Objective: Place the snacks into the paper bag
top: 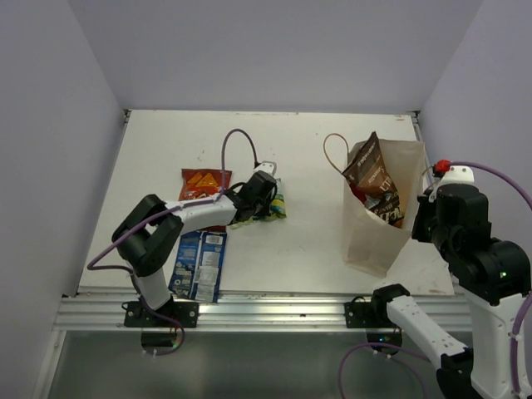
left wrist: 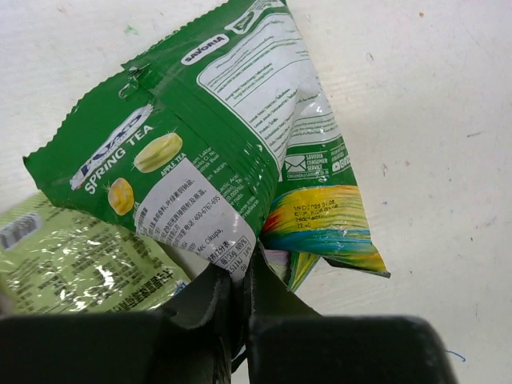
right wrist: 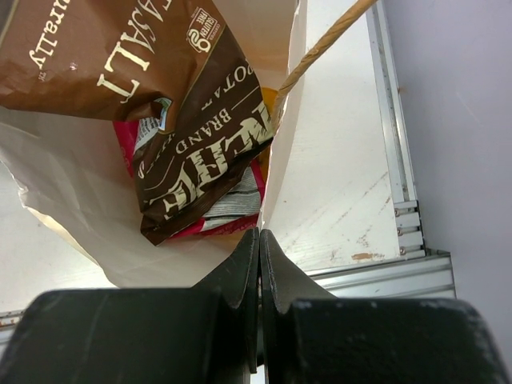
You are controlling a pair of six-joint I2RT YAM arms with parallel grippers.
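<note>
Top external: our white table (top: 299, 166), pale walls (top: 266, 50); left gripper (left wrist: 244, 268) clamps crinkly green foil packet (left wrist: 216, 136), right gripper (right wrist: 260, 240) pinches tan paper bag (top: 370, 241).

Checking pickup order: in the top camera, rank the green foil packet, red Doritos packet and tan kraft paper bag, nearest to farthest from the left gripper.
1. Green foil packet, pinched in the left gripper itself.
2. Red Doritos packet, flat on the table just to its left.
3. Tan kraft paper bag, across on the right side.
</note>
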